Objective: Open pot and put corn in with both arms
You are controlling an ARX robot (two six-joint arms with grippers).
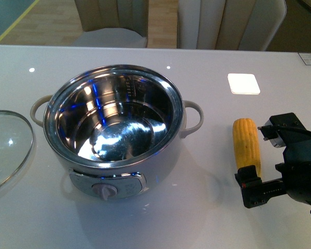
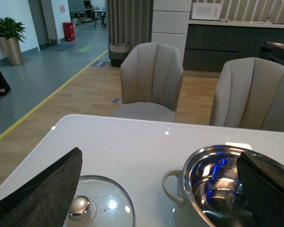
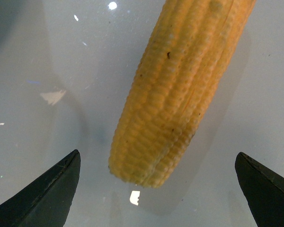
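One yellow husked corn cob (image 1: pixel 246 147) is laid at lower right, beside the lidless white steel-lined pot (image 1: pixel 166 155) at centre. The right gripper (image 3: pixel 157 158) is spread about its end; the left gripper (image 2: pixel 159 153) is spread, empty. The bowl's scale marks (image 1: pixel 129 91) are unreadable.

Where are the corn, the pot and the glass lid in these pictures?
corn (image 1: pixel 246 148), front view, middle of the cob
pot (image 1: pixel 164 165), front view, white outer wall
lid (image 2: pixel 79 207), left wrist view, its steel knob

White glossy table (image 1: pixel 202 220) — open pot (image 1: pixel 114 127) centre; glass lid (image 1: pixel 5 145) at 9 o'clock, corn (image 1: pixel 246 145) at 3, white square (image 1: pixel 243 83) at 2.
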